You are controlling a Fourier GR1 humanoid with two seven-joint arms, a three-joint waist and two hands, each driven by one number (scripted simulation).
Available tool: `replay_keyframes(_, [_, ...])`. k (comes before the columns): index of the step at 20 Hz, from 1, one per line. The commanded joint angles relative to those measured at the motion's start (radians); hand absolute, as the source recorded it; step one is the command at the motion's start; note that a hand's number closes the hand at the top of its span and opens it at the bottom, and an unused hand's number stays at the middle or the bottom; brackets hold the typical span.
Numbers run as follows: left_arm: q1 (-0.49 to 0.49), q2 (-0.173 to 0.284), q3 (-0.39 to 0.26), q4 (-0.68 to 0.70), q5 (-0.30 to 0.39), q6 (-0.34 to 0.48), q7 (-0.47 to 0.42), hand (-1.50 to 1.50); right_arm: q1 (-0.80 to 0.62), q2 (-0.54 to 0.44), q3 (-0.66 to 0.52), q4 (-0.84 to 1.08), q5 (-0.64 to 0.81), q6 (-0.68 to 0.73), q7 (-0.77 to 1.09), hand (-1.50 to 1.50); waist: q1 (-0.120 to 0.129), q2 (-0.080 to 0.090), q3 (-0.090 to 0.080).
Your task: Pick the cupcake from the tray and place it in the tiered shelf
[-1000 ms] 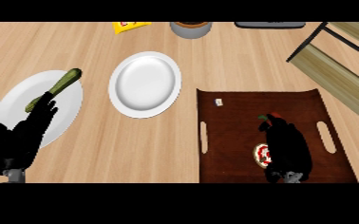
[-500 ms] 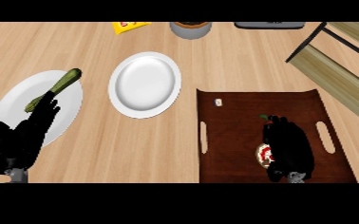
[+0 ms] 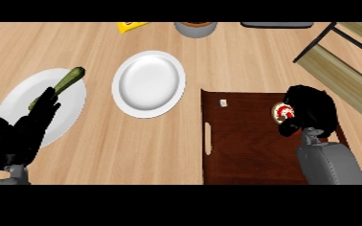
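Wooden counter, view shifted, right hand [image 3: 309, 107] curled round cupcake [image 3: 283, 111], now at tray's [image 3: 240, 148] far side

Cupcake [image 3: 282, 111] in right hand above tray [image 3: 240, 143], right of plate [image 3: 148, 84]

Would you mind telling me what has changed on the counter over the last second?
The right robot hand has curled round the cupcake and carried it farther back over the tray, toward the shelf. The left robot hand, both plates and the green vegetable stayed put.
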Motion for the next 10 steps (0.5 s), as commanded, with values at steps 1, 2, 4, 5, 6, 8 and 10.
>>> replay_keyframes(1, [-0.010, -0.030, -0.021, 0.033, -0.032, 0.019, -0.020, 0.00, -0.203, -0.002, -0.155, 0.130, -0.050, -0.018, 0.058, 1.50, 0.000, 0.002, 0.001])
replay_keyframes(2, [-0.001, 0.028, 0.046, 0.022, 0.034, -0.042, -0.004, 0.00, -0.186, -0.013, -0.156, 0.111, -0.056, -0.024, 0.047, 1.50, -0.006, -0.002, 0.001])
replay_keyframes(4, [0.026, -0.009, 0.015, -0.025, -0.001, -0.006, 0.009, 0.00, -0.213, -0.037, -0.182, 0.079, -0.075, -0.009, 0.049, 1.50, -0.010, -0.004, 0.001])
replay_keyframes(5, [-0.051, 0.002, 0.027, 0.053, -0.005, -0.006, 0.017, 0.00, -0.249, -0.035, -0.176, 0.074, -0.056, -0.011, 0.077, 1.50, -0.016, -0.003, 0.001])
replay_keyframes(6, [0.007, -0.017, 0.021, 0.024, -0.007, -0.012, -0.020, 0.00, -0.244, -0.018, -0.178, 0.033, -0.065, 0.005, 0.109, 1.50, -0.014, -0.005, 0.001])
replay_keyframes(8, [-0.017, -0.014, 0.034, 0.064, -0.010, -0.003, -0.019, 0.00, -0.206, -0.027, -0.181, -0.150, -0.095, 0.075, 0.145, 1.50, -0.029, -0.008, 0.000])
replay_keyframes(10, [-0.004, -0.030, 0.005, 0.003, -0.034, 0.016, 0.023, 0.00, -0.257, -0.002, -0.201, -0.152, -0.101, 0.075, 0.205, 1.50, -0.021, -0.007, 0.001])
